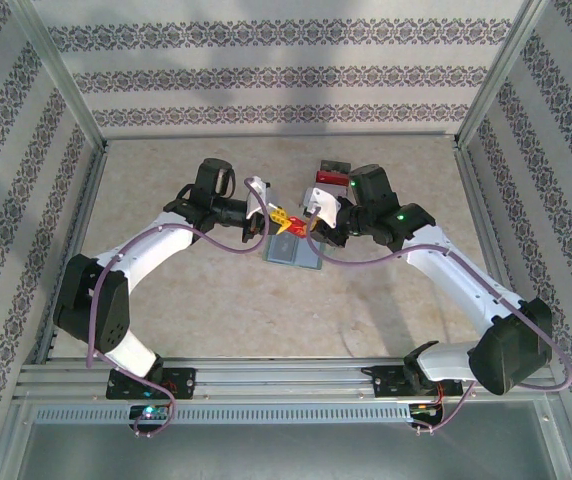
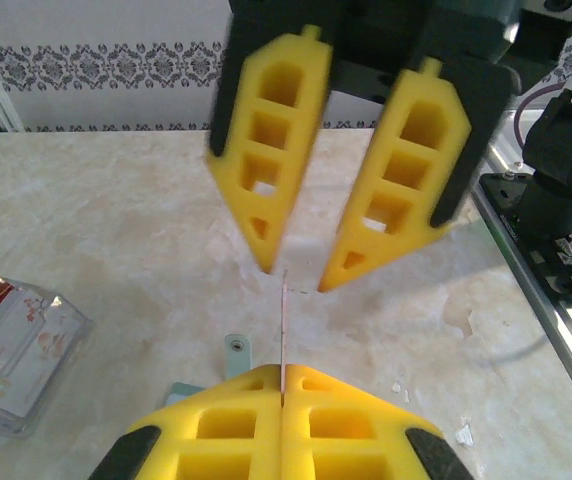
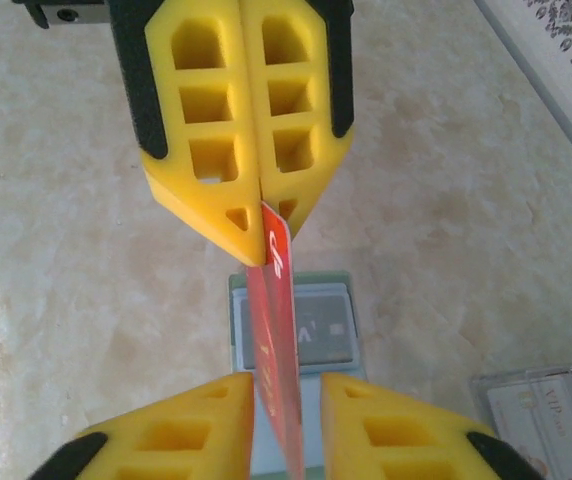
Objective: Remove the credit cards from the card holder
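Find the left pincer [image 3: 264, 205] shut on one end of the credit card [image 3: 278, 330], card on edge, red face showing, hanging over the card holder [image 3: 316, 335]. Find the holder flat on the surface [image 3: 66, 250], mid-scene between the two arms. Find the right pincer [image 2: 298, 277] parted narrowly, one finger on either side of the card's free end, no contact visible. Cannot tell whether other cards sit in the holder. Judge the main risk a skewed handover: from closing off-centre, expect a bent card or one twisted out of the left grip and dropped back onto the holder. Judge a second risk in letting go on the left before a firm grip on the right. Note a clear case [image 1: 331, 172] of stacked cards just far of the right pincer, a likely snag on any swing that way. Note open room left, right and near of the holder, well short of the near rail [image 1: 286, 378] and the patterned walls [image 1: 6, 150].
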You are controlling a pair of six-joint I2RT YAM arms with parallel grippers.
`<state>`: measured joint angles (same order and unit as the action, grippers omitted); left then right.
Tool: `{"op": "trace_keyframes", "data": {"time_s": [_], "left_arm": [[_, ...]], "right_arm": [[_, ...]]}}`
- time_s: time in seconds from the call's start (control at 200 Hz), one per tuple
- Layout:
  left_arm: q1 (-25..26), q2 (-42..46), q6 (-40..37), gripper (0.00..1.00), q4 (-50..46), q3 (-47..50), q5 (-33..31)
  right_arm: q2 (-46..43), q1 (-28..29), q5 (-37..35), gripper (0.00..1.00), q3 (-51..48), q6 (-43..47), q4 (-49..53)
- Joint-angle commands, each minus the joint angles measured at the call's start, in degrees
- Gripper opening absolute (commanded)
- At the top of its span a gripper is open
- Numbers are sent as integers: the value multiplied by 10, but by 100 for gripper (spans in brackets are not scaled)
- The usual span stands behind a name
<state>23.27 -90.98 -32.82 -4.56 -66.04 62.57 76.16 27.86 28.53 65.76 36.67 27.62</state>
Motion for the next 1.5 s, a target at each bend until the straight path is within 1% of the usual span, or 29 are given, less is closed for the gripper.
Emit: {"op": "trace_keyframes", "data": {"time_s": [0.0, 0.105, 0.24, 0.385, 0.53, 0.575, 0.605, 0.645, 0.66, 0.69, 0.749, 0.789, 0.839, 0.904, 0.929, 0.974, 1.034, 1.139, 1.219, 1.339, 1.444, 1.494], "left_arm": [[4, 11, -13, 0, 2, 0, 15], [4, 12, -8, 0, 10, 3, 17], [5, 15, 5, 0, 30, 9, 19], [5, 21, 10, 0, 37, 11, 17], [5, 24, 13, 0, 37, 13, 9], [5, 25, 25, 7, 39, 12, 0], [5, 25, 32, 9, 39, 11, -7], [5, 27, 37, 11, 39, 11, -15], [5, 28, 38, 14, 39, 11, -17], [5, 31, 39, 21, 40, 13, -21], [5, 40, 45, 31, 50, 23, -33], [5, 49, 48, 44, 61, 33, -45], [5, 64, 51, 51, 79, 51, -63], [3, 88, 54, 66, 100, 78, -91], [3, 97, 56, 70, 109, 88, -105], [2, 113, 61, 72, 122, 106, -130], [0, 135, 67, 78, 128, 125, -171], [-3, 168, 80, 83, 130, 156, -243], [-6, 197, 99, 85, 141, 189, -269], [-8, 245, 165, 90, 184, 249, -324], [-10, 285, 223, 92, 216, 297, -381], [-12, 306, 246, 96, 236, 322, -401]], "right_arm": [[9, -7, 22, 33, 11, 7, -3], [16, -10, 35, 35, 13, 7, -9], [29, -11, 52, 34, 22, 4, -11], [38, -11, 64, 24, 30, 0, -11], [40, -10, 63, 8, 31, -1, -10], [39, -10, 59, 3, 31, 1, -9], [38, -11, 55, 0, 31, 4, -7], [38, -11, 48, 0, 33, 8, -3], [38, -11, 46, 0, 34, 10, -2], [38, -11, 38, 0, 36, 15, 2], [39, -12, 21, 0, 43, 24, 11], [39, -13, 10, 0, 48, 31, 18], [41, -15, -6, 0, 55, 42, 27], [46, -19, -23, 0, 68, 53, 41], [48, -21, -29, 0, 73, 56, 47], [54, -26, -40, 0, 84, 63, 58], [61, -33, -54, 0, 97, 73, 70], [80, -40, -95, 0, 122, 95, 90], [100, -43, -134, 0, 145, 111, 104], [142, -46, -200, 0, 188, 139, 128], [191, -48, -246, 0, 242, 160, 160], [216, -48, -266, 0, 270, 172, 175]]}}
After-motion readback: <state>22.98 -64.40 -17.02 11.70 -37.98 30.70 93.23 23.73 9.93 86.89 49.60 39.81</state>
